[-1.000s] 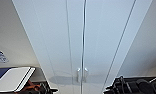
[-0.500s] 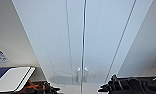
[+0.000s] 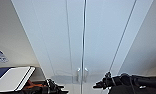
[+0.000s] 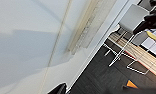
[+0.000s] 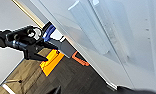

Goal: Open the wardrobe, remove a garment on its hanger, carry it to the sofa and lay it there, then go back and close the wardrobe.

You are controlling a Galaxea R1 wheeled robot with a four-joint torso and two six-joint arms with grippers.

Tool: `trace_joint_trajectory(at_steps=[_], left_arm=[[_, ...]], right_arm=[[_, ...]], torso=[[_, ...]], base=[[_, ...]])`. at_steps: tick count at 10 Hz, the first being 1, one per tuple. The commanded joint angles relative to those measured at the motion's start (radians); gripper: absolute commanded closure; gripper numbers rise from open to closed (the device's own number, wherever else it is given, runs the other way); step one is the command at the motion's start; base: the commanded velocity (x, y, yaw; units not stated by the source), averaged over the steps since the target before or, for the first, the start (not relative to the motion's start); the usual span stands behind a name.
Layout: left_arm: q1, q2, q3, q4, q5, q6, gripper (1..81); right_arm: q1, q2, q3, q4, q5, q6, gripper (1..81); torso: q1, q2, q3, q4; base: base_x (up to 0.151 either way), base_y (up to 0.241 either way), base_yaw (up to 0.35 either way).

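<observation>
The white wardrobe (image 3: 56,37) stands right in front of me with both tall doors closed. Its two small vertical handles (image 3: 78,74) sit side by side at the centre seam. My right gripper (image 3: 97,86) reaches in from the right, a little below and to the right of the handles, not touching them. My left gripper (image 3: 61,89) is low on the left, in front of the left door. The right wrist view shows the handles (image 5: 89,30) close up, with the left gripper (image 5: 37,56) beyond them. The wardrobe's front shows in the left wrist view.
A white flat board (image 3: 14,78) leans at the lower left, beside the wardrobe. Orange objects (image 5: 52,61) lie on the dark floor near the wardrobe's foot. A white chair on thin metal legs (image 4: 134,17) stands further off on the dark floor.
My right gripper has moved left, closer to the handles. The left gripper has crept a little toward the centre. The doors have stayed closed.
</observation>
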Motion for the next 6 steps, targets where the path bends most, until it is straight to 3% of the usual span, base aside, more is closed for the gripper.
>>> trace_joint_trajectory(at_steps=[1,4,6], left_arm=[[-0.121,-0.012,0.008,0.005,-0.033,0.0,1.0],[-0.13,0.019,0.005,0.003,-0.055,-0.001,1.0],[-0.14,0.045,-0.004,0.005,-0.056,-0.021,1.0]], right_arm=[[0.157,-0.035,0.04,0.01,0.015,0.002,1.0],[0.157,-0.025,0.046,-0.019,0.129,-0.003,1.0],[0.157,0.008,-0.003,-0.017,0.143,0.002,1.0]], torso=[[0.0,0.0,0.0,0.0],[0.0,0.0,0.0,0.0],[0.001,0.0,0.0,0.0]], base=[[0.0,0.0,0.0],[0.0,0.0,0.0],[0.0,0.0,0.0]])
